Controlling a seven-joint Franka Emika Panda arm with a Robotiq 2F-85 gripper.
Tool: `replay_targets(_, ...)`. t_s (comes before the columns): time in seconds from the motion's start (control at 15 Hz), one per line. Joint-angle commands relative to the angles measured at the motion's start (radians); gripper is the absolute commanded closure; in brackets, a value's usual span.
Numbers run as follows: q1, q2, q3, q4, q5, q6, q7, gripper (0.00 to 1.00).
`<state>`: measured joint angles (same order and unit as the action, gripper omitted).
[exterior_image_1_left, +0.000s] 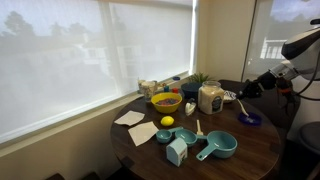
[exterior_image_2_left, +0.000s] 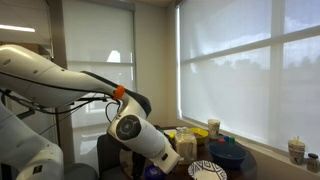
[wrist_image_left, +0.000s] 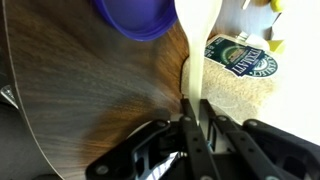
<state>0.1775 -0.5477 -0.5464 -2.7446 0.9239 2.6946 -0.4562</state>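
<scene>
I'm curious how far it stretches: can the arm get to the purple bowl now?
Probably yes: the purple bowl lies just ahead of the gripper, nothing between, though it is shut on a white spoon.

Round dark wood-grain worktop stands in a window corner. Large windows on adjoining sides, translucent roller blinds drawn down. Diffuse daylight throughout; tree outlines faintly visible outside. Pale wall section separates the windows.
</scene>
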Motion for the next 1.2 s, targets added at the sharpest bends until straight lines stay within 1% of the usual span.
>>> replay_targets(0.0, 0.023, -0.036, -0.036, 0.000, 0.059, -0.036, -0.037, 0.97)
replay_targets(0.07, 0.008, -0.020, -0.020, 0.000, 0.040, -0.014, -0.037, 0.97)
replay_targets(0.13, 0.015, -0.033, -0.041, 0.000, 0.051, -0.056, -0.028, 0.97)
replay_targets(0.2, -0.005, -0.011, -0.016, 0.000, 0.020, -0.020, -0.025, 0.97)
replay_targets(0.27, 0.019, -0.050, -0.058, 0.000, 0.071, -0.088, -0.011, 0.97)
replay_targets(0.33, -0.013, -0.010, -0.021, 0.000, 0.019, -0.034, -0.021, 0.97)
replay_targets(0.4, 0.004, -0.038, -0.056, 0.000, 0.056, -0.092, -0.014, 0.97)
replay_targets(0.47, -0.019, -0.012, -0.024, 0.000, 0.017, -0.047, -0.017, 0.97)
replay_targets(0.53, 0.002, -0.043, -0.061, 0.000, 0.054, -0.111, -0.013, 0.97)
replay_targets(0.6, -0.029, -0.007, -0.019, 0.000, -0.004, -0.054, -0.021, 0.97)
replay_targets(0.67, -0.010, -0.033, -0.053, 0.000, 0.027, -0.100, -0.026, 0.97)
replay_targets(0.73, -0.028, -0.012, -0.028, 0.000, -0.007, -0.057, -0.032, 0.97)
replay_targets(0.8, -0.011, -0.035, -0.057, 0.000, 0.022, -0.099, -0.039, 0.97)
replay_targets(0.87, -0.012, -0.040, -0.063, 0.000, 0.020, -0.107, -0.048, 0.97)
replay_targets(0.93, -0.021, -0.033, -0.061, 0.000, 0.006, -0.109, -0.043, 0.97)
replay_targets(1.07, -0.014, -0.043, -0.069, 0.000, 0.033, -0.092, -0.048, 0.97)
replay_targets(1.13, -0.010, -0.019, -0.058, 0.000, 0.015, -0.079, -0.028, 0.97)
